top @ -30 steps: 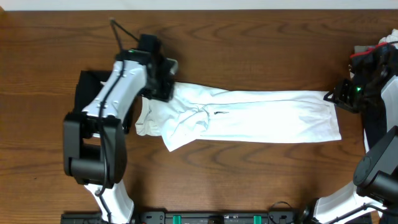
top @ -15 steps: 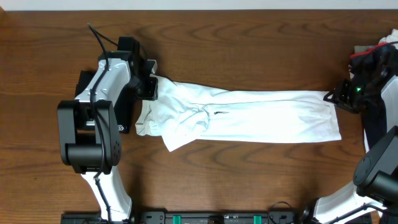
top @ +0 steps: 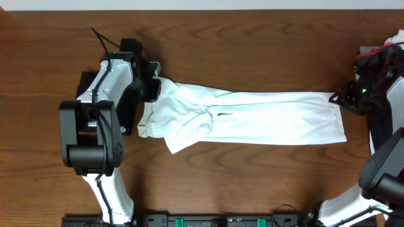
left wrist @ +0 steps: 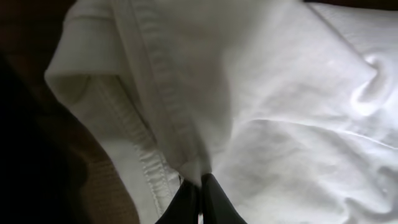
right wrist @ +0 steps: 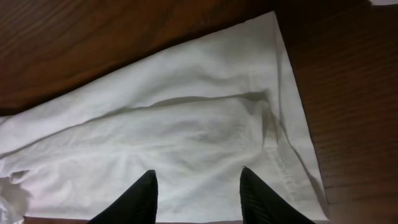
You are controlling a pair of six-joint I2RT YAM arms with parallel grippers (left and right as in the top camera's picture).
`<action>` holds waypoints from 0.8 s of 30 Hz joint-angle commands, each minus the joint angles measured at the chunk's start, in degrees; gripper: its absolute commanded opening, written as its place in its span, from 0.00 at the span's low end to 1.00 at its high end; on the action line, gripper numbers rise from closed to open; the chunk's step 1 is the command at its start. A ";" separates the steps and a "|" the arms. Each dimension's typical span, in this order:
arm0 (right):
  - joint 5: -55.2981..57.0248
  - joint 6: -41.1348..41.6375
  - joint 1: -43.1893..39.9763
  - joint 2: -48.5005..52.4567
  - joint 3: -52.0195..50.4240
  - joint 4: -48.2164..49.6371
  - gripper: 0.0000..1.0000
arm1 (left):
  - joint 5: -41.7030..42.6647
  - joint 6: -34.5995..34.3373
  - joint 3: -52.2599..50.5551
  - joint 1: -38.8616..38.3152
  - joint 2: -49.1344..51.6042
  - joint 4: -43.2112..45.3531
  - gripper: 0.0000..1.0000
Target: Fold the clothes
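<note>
A white shirt (top: 265, 116) is lying folded into a long, narrow band across the middle of the wooden table (top: 252, 38), running from the left arm's side almost to the right arm's. Its right end is lying flat and square, while its left end is bunching into loose creases.

The left gripper (top: 154, 89) is sitting at the band's upper left corner. In the left wrist view its dark fingers (left wrist: 214, 200) are pressing together on a pinch of white cloth, just beside a stitched hem that is curling up and over – the fabric is gathering into folds where the tips meet.

The right gripper (top: 339, 99) is waiting at the opposite end, by the shirt's upper right corner. Its fingers (right wrist: 134, 199) are standing apart above the cloth, gripping nothing; the shirt's hemmed edge and corner are spreading out in front of them on the bare wood.

A black garment (top: 129, 118) is lying under the left arm, touching the shirt's left edge. At the table's far right edge a heap of clothes (top: 384, 55) – dark, red and white – is sitting behind the right arm.
</note>
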 commanded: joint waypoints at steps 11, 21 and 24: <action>0.24 0.79 -0.07 -1.31 1.07 0.55 0.42 | 0.85 -0.68 2.36 0.33 -6.95 3.58 0.06; 0.24 0.79 -0.07 -1.31 1.07 0.55 0.43 | -1.49 -0.68 2.36 0.35 -6.40 8.13 0.06; 0.24 0.79 -0.07 -1.31 1.07 0.55 0.42 | -4.13 -0.70 2.36 0.35 -6.14 8.00 0.07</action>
